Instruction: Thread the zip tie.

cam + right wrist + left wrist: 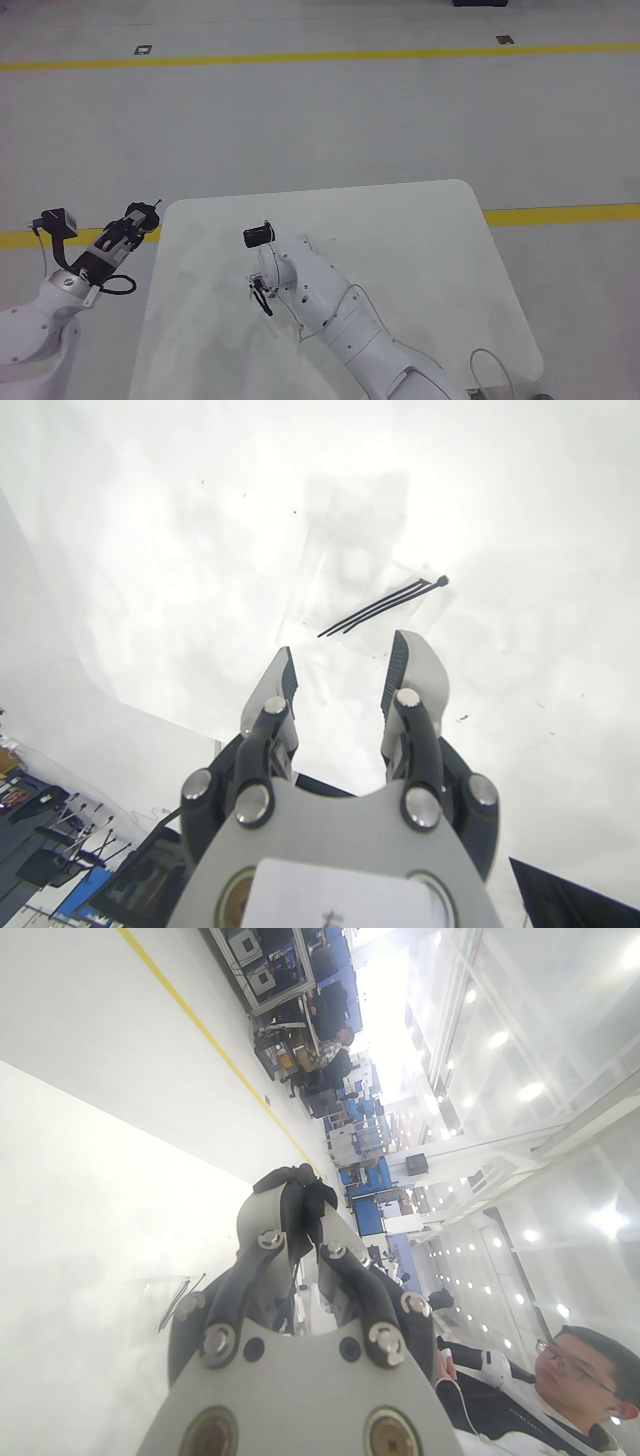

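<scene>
First, the right hand (345, 645): it hangs low over the white surface (400, 260), fingers partly open, with nothing between the ribbed pads (395, 665). The arm behind it reaches in from the near edge towards the middle of the surface.

Just past those fingertips lies a clear bag (350, 550), flat on the surface and hard to make out against the white. On it is a small bundle of thin black zip ties (380, 607); I count three strands lying side by side. Their heads are at the end farther from the hand and their tails point back towards it. The hand is near the bundle but not touching it.

Farther off to the left, the left hand (300, 1180) is held well above the surface's height, just off its far left corner. Its fingers are pressed together, with crumpled black material at the tips. I cannot tell whether anything is pinched there.

Beyond the surface is pale floor (320, 130), and a yellow line (300, 58) runs across it at the far side.
</scene>
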`<action>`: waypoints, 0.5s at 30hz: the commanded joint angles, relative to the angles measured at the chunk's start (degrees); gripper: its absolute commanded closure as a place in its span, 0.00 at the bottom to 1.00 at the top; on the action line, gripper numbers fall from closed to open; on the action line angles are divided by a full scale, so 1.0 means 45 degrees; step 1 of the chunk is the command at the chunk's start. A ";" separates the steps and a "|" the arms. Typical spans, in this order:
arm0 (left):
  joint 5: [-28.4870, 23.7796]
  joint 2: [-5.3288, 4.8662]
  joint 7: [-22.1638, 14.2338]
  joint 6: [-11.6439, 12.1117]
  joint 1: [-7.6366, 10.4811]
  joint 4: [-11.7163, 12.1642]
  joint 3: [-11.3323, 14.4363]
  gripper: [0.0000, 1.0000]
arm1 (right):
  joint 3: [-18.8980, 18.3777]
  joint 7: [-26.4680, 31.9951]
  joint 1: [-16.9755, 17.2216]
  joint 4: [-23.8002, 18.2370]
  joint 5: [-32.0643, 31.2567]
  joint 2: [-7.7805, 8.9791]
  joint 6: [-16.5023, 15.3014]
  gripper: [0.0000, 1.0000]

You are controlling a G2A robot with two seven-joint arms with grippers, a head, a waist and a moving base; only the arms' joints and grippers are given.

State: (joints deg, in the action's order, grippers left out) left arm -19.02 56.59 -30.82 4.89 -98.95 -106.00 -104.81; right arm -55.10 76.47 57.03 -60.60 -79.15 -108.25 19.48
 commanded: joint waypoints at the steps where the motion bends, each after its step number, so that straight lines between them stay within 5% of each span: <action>1: 0.0000 0.0000 0.0000 0.0000 0.0000 0.0000 0.0000 1.00 | 0.0065 -0.0147 -0.0085 0.0234 0.0172 -0.0016 0.0000 0.63; 15: 0.0000 0.0000 0.0000 0.0000 0.0000 0.0000 0.0000 1.00 | -0.0116 -0.0319 -0.0949 0.2061 0.0397 -0.0242 0.0000 0.66</action>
State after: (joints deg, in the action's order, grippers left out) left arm -19.02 56.59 -30.82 4.89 -98.95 -106.00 -104.81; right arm -55.40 74.78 52.87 -51.50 -76.84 -109.29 19.48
